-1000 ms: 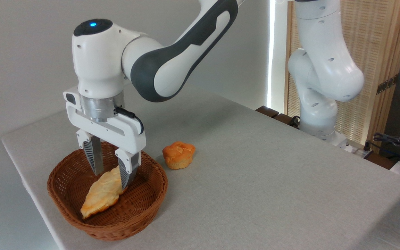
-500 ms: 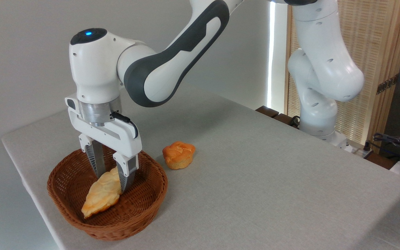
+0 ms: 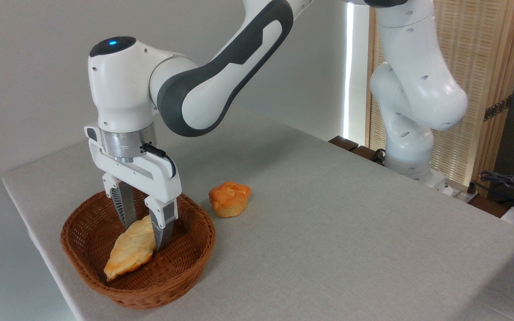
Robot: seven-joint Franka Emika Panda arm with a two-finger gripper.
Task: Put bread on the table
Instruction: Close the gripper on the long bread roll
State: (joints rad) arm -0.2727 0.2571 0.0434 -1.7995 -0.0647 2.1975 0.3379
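The basket [image 3: 137,261] sits near the table's [image 3: 328,249] front-left corner, close to two edges. Inside it lies the bread [image 3: 130,249], its long axis running from lower left up toward the right. The gripper [image 3: 144,227] straddles the bread's upper end, fingers on either side and seemingly touching it; whether the grip has fully closed I cannot tell. Farther right stands a bun [image 3: 230,199], and beyond it lies plenty of bare cloth for setting down.

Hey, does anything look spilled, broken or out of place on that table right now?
Nothing stands out. The bread lies whole in the wicker basket, with the end effector straddling its upper end. The small orange bun sits on the table beside the basket, intact. No crumbs or spills show.
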